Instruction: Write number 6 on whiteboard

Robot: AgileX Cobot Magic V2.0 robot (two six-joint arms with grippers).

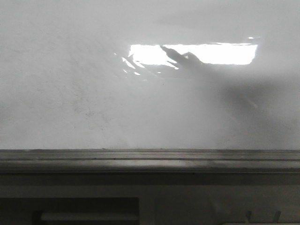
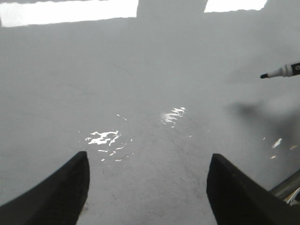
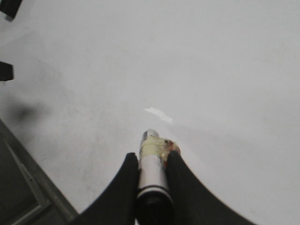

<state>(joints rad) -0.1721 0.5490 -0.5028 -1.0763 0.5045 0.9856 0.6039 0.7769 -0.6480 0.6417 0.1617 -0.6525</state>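
Note:
The whiteboard (image 1: 70, 93) is a glossy white board with faint smudges, and it fills most of every view. I see no drawn number 6 on it. My right gripper (image 3: 152, 157) is shut on a marker (image 3: 151, 171), whose tip points at the board (image 3: 211, 70). The marker's tip and white barrel (image 2: 281, 71) also show in the left wrist view, a little above the board (image 2: 150, 70). My left gripper (image 2: 147, 187) is open and empty over the board. Neither gripper shows in the front view, only an arm's reflection (image 1: 187, 58) and shadow.
A grey metal rail (image 1: 150, 161) edges the board's near side, and it shows in the right wrist view (image 3: 28, 173) and the left wrist view (image 2: 286, 187) too. Bright light reflections (image 1: 187, 54) lie on the board. Parts of the left gripper's fingers (image 3: 9, 7) show at the right wrist view's corner.

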